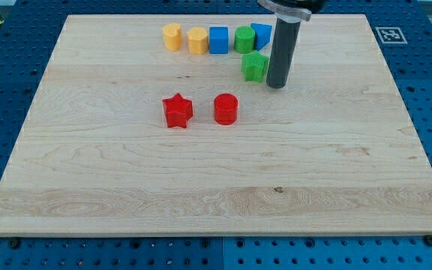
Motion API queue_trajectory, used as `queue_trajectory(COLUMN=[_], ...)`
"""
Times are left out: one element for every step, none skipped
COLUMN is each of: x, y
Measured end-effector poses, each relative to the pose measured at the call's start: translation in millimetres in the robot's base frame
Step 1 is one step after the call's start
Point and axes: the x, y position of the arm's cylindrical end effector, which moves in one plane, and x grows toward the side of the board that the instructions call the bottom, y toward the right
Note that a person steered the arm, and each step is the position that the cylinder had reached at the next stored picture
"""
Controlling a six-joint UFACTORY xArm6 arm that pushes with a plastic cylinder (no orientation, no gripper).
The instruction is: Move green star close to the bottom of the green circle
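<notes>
Across the wooden board (201, 187) we see no jaws, only our rod; my tip (276, 85) rests just right of the green star (255, 67), which sits directly below the green circle (244, 38) in the top row.

1. a robotics lab: a pale wooden board (216, 172) lies on a blue perforated bench (426, 45).
2. a printed fiducial marker (387, 34) sits at the board's top right corner.
</notes>
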Motion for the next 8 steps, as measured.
queue_trajectory(x=[-21, -30, -24, 2, -17, -58, -68, -61], y=[-30, -45, -30, 10, 29, 29, 15, 6])
